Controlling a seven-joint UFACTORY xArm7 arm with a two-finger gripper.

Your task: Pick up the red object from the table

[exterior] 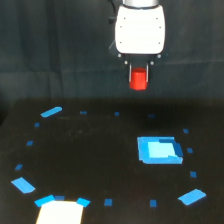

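Already the end effector [138, 75] sits high in the exterior view, under the arm's white wrist housing [140, 31], with its two dark fingers reaching down on either side of the red object [138, 80]. The fingers appear closed against the object's flanks, so it reads as gripped; the contact itself is too blurred to confirm. The relation that matters is vertical: the red object lies directly at the end effector, between the fingers, and hangs well above the table [90, 150], seen against the dark backdrop and not the black top. Any further move is, by my judgement, simply upward or a hold, with no sideways reach needed.

The red object is a small, bright red-orange block, short and stubby, about as wide as the gap between the fingers, its lower half poking out below them. Beneath it and towards the exterior view's right lies a bright blue patch [159, 150], with small blue tape marks [108, 202] ringing the table.
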